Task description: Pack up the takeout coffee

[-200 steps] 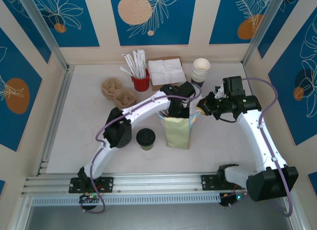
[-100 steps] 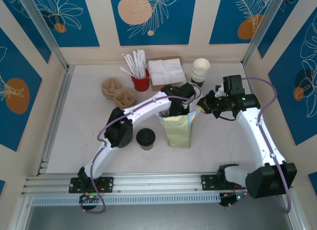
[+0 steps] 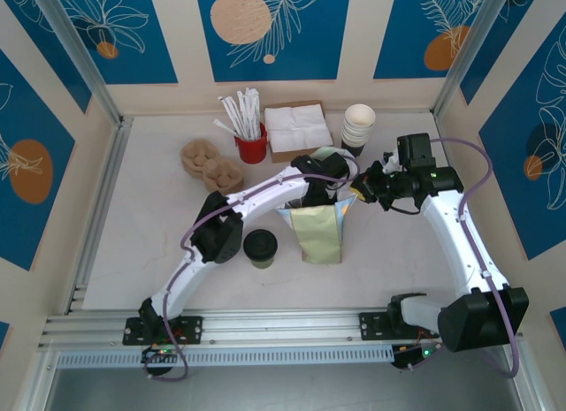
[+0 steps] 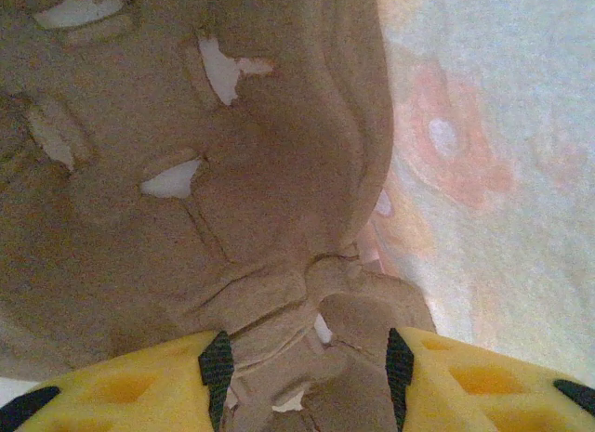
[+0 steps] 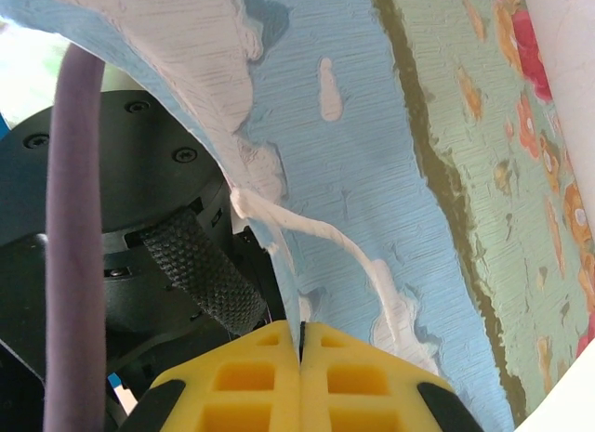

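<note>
Twice over risking trouble: tearing or tipping the paper bag [image 3: 318,236] at mid-table, with the right gripper [image 5: 300,337] pinching its rim fully closed; snagging the cardboard tray [image 4: 214,172] lying beneath the half-spread left gripper [image 4: 307,369]. Leaving the coffee [image 3: 260,246], black-lidded and olive-sided, standing upright toward the near edge, just beside the bag.
</note>
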